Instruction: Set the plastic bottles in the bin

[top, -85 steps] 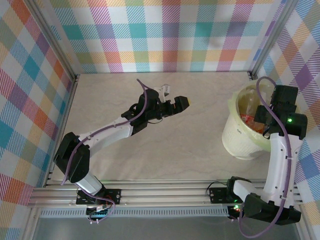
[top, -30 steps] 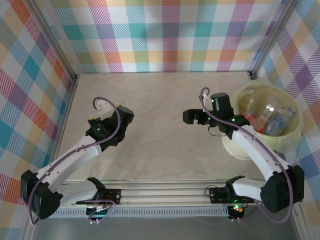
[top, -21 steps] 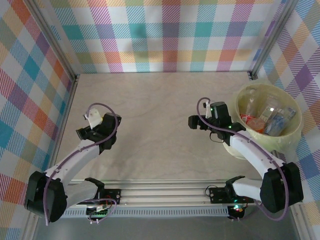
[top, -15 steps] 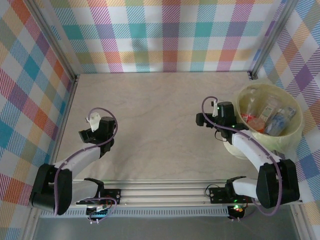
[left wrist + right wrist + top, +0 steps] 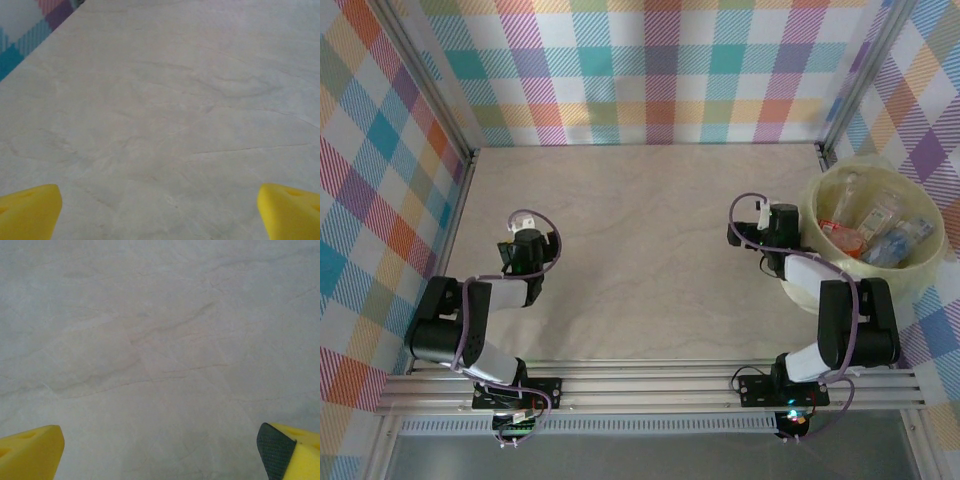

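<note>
Arms fold home now: left gripper (image 5: 523, 255) tucks back toward its base, right gripper (image 5: 760, 228) sits just beside the bin (image 5: 807, 205), and both have their jaws spread wide, carrying nothing. Plastic bottles (image 5: 872, 228) lie heaped inside the bin, none out on the table (image 5: 640, 230). Job looks finished. Moments earlier the left arm reached mid-table while the right hung over the bin.

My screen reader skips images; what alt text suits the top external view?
Plastic bottles lie heaped in the bin at the right edge of the table. The left claw and right claw hover over it, well apart from each other.
</note>
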Motion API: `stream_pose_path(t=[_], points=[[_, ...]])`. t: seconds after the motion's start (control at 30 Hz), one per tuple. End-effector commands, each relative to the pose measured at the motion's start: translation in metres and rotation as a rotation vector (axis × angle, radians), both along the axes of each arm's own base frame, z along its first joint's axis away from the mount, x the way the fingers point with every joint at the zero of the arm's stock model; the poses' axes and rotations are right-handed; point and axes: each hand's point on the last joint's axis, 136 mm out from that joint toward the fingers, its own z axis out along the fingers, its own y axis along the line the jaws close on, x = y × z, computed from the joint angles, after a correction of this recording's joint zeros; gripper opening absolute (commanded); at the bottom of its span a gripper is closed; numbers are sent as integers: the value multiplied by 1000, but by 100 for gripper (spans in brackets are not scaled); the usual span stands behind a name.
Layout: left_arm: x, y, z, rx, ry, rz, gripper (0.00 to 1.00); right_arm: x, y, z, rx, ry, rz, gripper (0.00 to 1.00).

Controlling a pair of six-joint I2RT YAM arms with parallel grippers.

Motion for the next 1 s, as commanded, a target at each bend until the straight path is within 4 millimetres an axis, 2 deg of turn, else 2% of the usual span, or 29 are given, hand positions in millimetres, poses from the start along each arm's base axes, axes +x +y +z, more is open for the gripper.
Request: stream_pose_path(t=[0.0,0.2,0.3,0.97], points=[[7,-10,7,-24,-87,-86,100,10,-4,14,-34,-155,34,100],[8,-8,6,-33,-76,-82,100,2,-4,15,-14,-266,56,100],[7,-8,6,-31,-74,-82,100,0,-9,4,-9,-311,29,100],[8,-8,6,-34,-74,-82,100,0,-13,2,-8,-277,14,100]])
